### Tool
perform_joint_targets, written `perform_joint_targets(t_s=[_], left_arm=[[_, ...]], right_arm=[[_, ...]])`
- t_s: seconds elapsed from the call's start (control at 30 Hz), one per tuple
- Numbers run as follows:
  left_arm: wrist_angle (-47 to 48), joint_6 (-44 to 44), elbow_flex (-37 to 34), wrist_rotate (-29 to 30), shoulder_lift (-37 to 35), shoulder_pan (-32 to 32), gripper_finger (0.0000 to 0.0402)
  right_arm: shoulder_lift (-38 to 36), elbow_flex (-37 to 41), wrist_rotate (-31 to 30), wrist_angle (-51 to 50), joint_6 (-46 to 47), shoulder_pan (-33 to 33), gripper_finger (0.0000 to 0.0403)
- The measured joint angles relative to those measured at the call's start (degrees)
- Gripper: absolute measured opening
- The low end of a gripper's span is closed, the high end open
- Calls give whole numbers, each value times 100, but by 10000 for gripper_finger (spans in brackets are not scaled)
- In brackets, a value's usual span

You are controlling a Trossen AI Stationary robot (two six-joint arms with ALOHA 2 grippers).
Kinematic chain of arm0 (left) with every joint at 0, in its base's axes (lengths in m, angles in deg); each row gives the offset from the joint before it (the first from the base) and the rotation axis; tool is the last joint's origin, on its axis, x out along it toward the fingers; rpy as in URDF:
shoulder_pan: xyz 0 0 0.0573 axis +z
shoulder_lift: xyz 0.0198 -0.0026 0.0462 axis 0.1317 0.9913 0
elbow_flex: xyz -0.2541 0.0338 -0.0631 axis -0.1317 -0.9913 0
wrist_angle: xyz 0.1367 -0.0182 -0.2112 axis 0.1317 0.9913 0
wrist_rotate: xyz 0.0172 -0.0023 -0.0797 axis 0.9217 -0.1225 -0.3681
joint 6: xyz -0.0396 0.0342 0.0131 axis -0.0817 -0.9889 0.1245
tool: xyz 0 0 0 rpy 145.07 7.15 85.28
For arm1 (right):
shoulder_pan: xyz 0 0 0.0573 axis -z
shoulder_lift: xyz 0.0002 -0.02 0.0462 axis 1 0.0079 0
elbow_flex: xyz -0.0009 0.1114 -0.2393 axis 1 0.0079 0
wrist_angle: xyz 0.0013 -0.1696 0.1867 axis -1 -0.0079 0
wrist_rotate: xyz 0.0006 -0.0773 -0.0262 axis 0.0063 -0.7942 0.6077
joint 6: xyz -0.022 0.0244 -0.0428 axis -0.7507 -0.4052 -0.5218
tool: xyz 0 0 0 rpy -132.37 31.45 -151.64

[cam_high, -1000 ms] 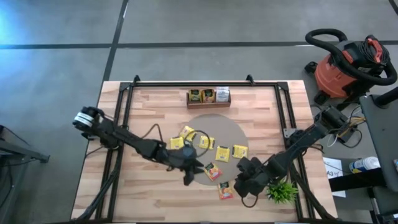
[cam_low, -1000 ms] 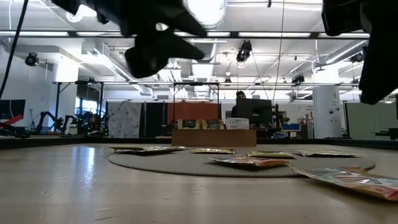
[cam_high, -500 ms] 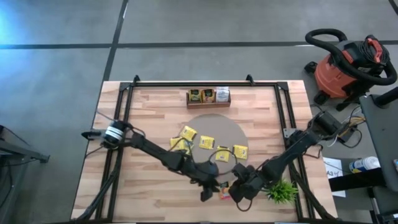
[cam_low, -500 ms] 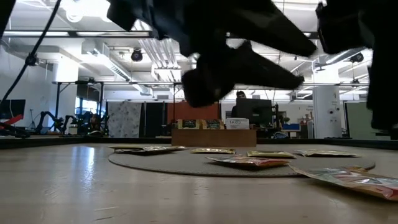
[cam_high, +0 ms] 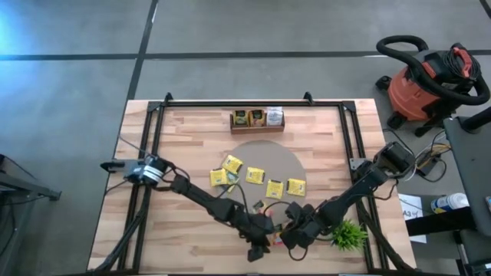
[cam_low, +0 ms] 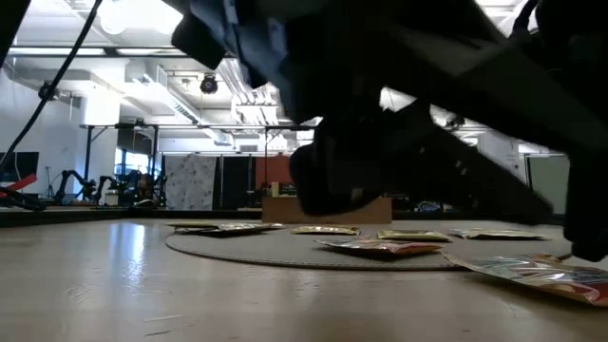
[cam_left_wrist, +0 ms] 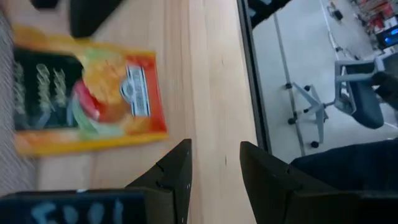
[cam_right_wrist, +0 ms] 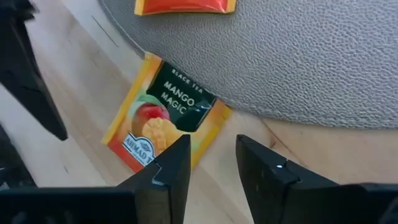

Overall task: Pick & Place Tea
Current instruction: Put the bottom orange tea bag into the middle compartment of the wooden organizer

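Observation:
An orange-red tea packet marked mango lies flat on the wood, one corner at the edge of the grey round mat. My right gripper is open just above its corner. My left gripper is open over bare wood beside the same packet. In the high view both grippers, the left and the right, crowd that packet near the table's front edge. A second orange packet and several yellow ones lie on the mat.
A wooden tray with a few packets stands at the table's far edge. A small green plant sits at the near right, close to my right arm. The black frame rails run along the table's sides. A red vacuum stands off the table.
My left gripper has swung from over the mat's near-left part toward the table's near edge and to the right, sinking and tipping down, and ends beside the orange packet. My right gripper has come down a little over the same packet. The packets have kept still.

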Motion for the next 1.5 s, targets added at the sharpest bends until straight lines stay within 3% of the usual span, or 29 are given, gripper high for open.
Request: perform_joint_targets(t_s=[0.4,0.63,0.73,0.93,1.17,1.5], left_arm=[[-192,-57,-8,452,15,-46,128],[-158,-163,-61,748,15,-53,128],[-158,-174,-146,1022,15,-52,128],[-137,-97,-285,1027,15,-63,128],[-53,158,-302,1019,12,-122,128],[326,-7,-291,1023,-37,-135,128]], right_arm=[[11,-2,553,220,19,-14,125],[137,-8,1084,1102,-180,-40,125],[368,-17,1082,1278,-260,-38,125],[714,-39,1014,1633,-241,-1,125],[726,-17,465,2086,-608,159,125],[605,-17,623,2039,-1102,302,112]])
